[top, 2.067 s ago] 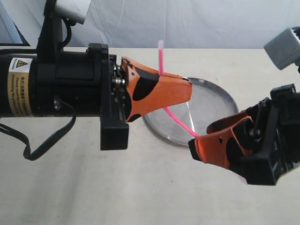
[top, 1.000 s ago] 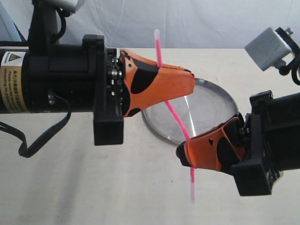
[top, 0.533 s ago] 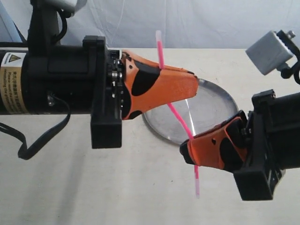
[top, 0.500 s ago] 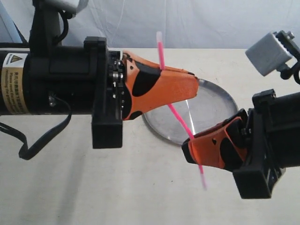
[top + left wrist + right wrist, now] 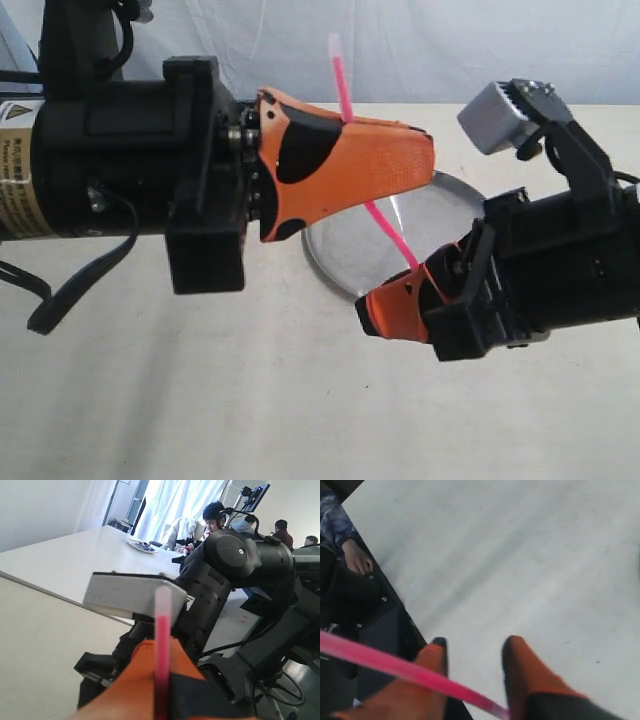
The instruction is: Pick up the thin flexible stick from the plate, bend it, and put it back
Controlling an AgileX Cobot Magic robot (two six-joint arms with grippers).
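The thin flexible stick (image 5: 388, 232), bright pink with a whitish tip, stands up through my left gripper (image 5: 425, 160), which is shut on it above the plate (image 5: 338, 256). Below those orange fingers the stick slants down to my right gripper (image 5: 372, 314). In the left wrist view the stick (image 5: 161, 650) rises between the pinched orange fingers (image 5: 135, 690). In the right wrist view the stick (image 5: 395, 666) lies across one finger (image 5: 431, 656) and its end reaches the other finger (image 5: 520, 662). The right gripper (image 5: 472, 647) is open, with a wide gap.
The shiny round plate sits on a cream tabletop (image 5: 250, 400), mostly hidden behind both arms. The right arm's black body (image 5: 560, 270) and grey camera box (image 5: 495, 115) fill the right side. A black cable (image 5: 60, 300) hangs under the left arm.
My right arm has swung left and turned its wrist, and its fingers have drawn closer together. The stick's lower end no longer pokes out below the right gripper. The left gripper has edged up and right.
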